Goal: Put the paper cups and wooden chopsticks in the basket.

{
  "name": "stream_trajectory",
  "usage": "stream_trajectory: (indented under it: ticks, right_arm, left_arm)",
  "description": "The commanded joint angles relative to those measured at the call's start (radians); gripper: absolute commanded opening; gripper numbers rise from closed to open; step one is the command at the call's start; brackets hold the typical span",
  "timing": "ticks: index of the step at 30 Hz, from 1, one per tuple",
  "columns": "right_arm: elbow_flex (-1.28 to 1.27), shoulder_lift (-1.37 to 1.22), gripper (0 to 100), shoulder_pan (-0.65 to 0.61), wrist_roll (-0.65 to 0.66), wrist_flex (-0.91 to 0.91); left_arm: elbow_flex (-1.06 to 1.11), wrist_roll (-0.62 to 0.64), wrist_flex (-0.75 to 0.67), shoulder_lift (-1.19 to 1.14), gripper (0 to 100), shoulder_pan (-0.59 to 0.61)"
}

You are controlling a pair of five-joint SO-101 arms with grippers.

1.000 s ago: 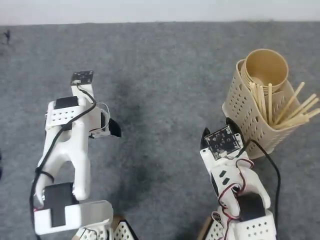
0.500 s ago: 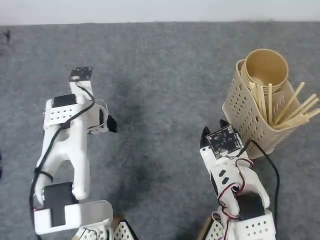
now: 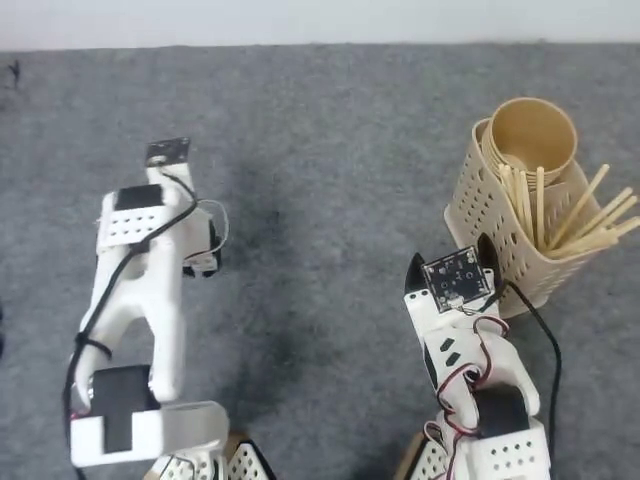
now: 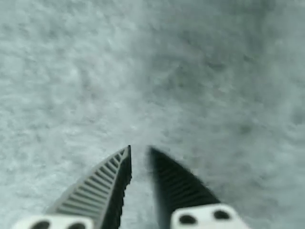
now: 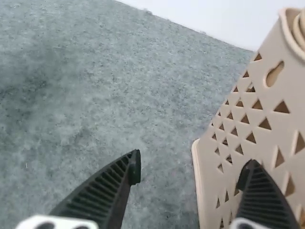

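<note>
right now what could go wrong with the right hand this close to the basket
1. The open right hand has one finger in front of the basket wall, so a sideways swing could shove or tip the basket.
2. The chopsticks lean out over the rim beside the cups; a jolt might spill them.

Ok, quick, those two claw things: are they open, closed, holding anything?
Left gripper: jaws shut but for a sliver, holding nothing.
Right gripper: jaws open, empty, right beside the basket.
</note>
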State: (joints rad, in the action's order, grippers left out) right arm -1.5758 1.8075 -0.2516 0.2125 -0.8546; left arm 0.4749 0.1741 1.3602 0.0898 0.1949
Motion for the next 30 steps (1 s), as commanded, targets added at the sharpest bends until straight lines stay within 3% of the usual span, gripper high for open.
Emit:
stream_trajectory:
  ticks: [1,4,12,14,17,21,26,30]
  right_arm:
    - [0.006,0.008,33.9,0.013,-0.006,0.022]
    - [-0.014,0.008,33.9,0.010,-0.005,0.024]
    - [-0.072,0.008,33.9,0.008,0.057,0.091]
    - [-0.077,0.008,33.9,0.008,0.057,0.101]
    - [-0.077,0.008,33.9,0.002,0.057,0.101]
    - [-0.081,0.008,33.9,-0.045,0.057,0.091]
    - [-0.083,0.008,33.9,-0.045,0.057,0.091]
    - [-0.091,0.008,33.9,-0.045,0.058,0.091]
  left_arm:
    - [-0.079,0.066,0.025,0.008,2,-0.112]
    - [-0.082,0.133,-0.097,0.008,2,-0.157]
    - [-0.160,0.057,-0.020,0.009,16,-0.118]
    - [-0.159,0.055,-0.020,0.009,14,-0.098]
    - [-0.148,-0.009,-0.020,0.009,0,-0.081]
    - [-0.113,-0.031,-0.063,0.009,1,-0.087]
    - [-0.104,-0.026,-0.071,0.008,6,-0.080]
    - [-0.087,0.035,-0.068,0.008,17,-0.080]
